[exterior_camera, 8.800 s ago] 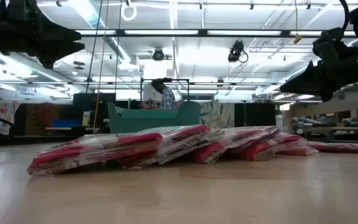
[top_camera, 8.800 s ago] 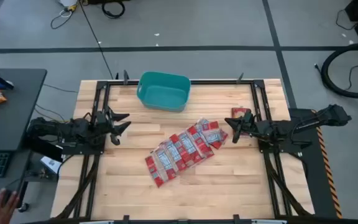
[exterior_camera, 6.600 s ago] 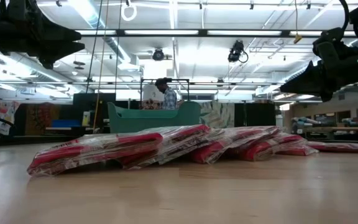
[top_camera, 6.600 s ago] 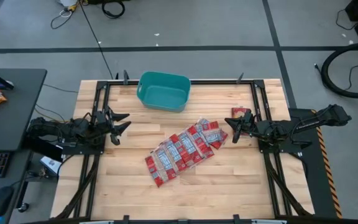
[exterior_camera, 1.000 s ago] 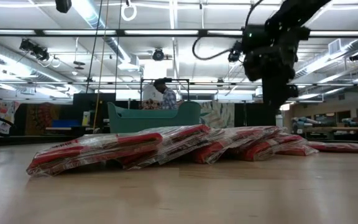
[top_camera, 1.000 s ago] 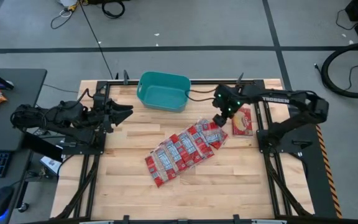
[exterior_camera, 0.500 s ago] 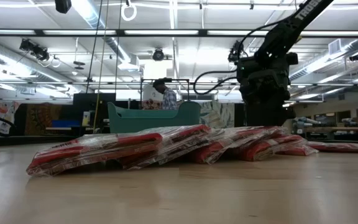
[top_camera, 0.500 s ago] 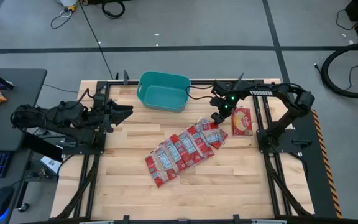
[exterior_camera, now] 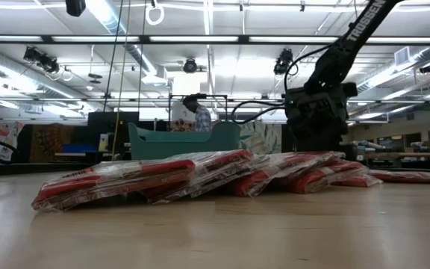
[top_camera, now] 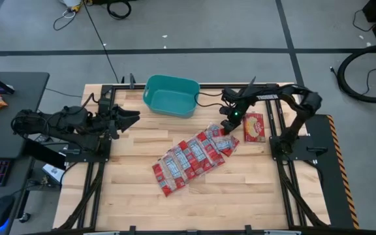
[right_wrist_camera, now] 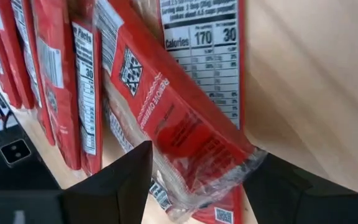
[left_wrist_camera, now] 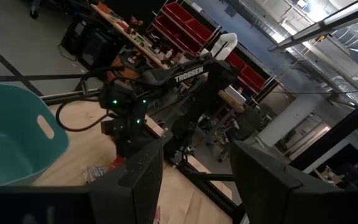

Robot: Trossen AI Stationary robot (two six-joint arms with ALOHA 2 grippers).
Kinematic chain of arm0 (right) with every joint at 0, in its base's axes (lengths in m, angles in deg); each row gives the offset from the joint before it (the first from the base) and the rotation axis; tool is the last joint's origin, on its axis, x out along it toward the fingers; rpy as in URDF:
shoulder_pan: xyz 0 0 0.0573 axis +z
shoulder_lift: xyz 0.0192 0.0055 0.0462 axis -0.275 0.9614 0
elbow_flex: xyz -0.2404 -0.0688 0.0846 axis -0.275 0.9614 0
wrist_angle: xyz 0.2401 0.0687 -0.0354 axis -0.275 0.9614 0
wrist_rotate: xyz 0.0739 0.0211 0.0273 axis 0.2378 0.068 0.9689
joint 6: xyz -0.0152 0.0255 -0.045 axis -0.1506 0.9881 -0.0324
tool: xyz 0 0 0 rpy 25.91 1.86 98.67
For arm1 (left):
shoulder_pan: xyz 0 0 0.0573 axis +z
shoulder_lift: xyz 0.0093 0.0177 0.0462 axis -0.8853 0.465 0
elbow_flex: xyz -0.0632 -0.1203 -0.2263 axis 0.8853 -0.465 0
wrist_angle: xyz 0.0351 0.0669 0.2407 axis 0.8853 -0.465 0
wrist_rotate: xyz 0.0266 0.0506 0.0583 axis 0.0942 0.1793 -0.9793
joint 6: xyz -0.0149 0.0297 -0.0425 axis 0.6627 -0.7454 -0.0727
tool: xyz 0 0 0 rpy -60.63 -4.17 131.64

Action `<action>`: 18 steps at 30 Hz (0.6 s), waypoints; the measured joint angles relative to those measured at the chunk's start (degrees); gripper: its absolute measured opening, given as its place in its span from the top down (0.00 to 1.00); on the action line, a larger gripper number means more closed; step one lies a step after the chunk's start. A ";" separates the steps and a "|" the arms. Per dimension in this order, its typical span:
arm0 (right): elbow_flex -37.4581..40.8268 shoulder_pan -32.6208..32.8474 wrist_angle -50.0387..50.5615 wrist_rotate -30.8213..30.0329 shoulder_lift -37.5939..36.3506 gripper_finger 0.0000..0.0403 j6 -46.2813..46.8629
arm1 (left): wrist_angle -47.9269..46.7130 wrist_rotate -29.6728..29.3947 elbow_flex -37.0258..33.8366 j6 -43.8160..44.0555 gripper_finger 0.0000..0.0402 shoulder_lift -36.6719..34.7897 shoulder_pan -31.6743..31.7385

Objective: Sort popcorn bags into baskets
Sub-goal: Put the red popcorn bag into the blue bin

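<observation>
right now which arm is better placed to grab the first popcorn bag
The right. Its gripper hangs over the near end of the row of popcorn bags, fingers open astride one bag's corner. The left gripper sits back at the table's left edge.

Both arms were matte black; right arm (top_camera: 286, 98) had white TROSSEN lettering, green LEDs, a looping black cable.

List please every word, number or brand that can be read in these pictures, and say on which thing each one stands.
"TROSSEN": on the right arm, also in the low view.
"Calories 170 30": nutrition panel of a popcorn bag.
"30", with a word ending in "Facts": label of a neighbouring bag.
"REMOVE OVERWRAP": along the red bag between the right end effector's open fingers; only partly legible.
The other small print, and the QR code, are too small to read.
</observation>
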 joint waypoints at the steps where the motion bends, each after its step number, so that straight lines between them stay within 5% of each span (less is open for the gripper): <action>1: 0.00 0.35 -0.04 -0.14 0.02 0.43 -0.20 | -0.06 -0.02 0.00 0.00 0.52 0.01 0.00; 18: -0.02 2.60 -2.18 -3.54 -0.09 0.90 0.08 | -0.35 -0.70 0.00 0.02 0.52 0.08 0.00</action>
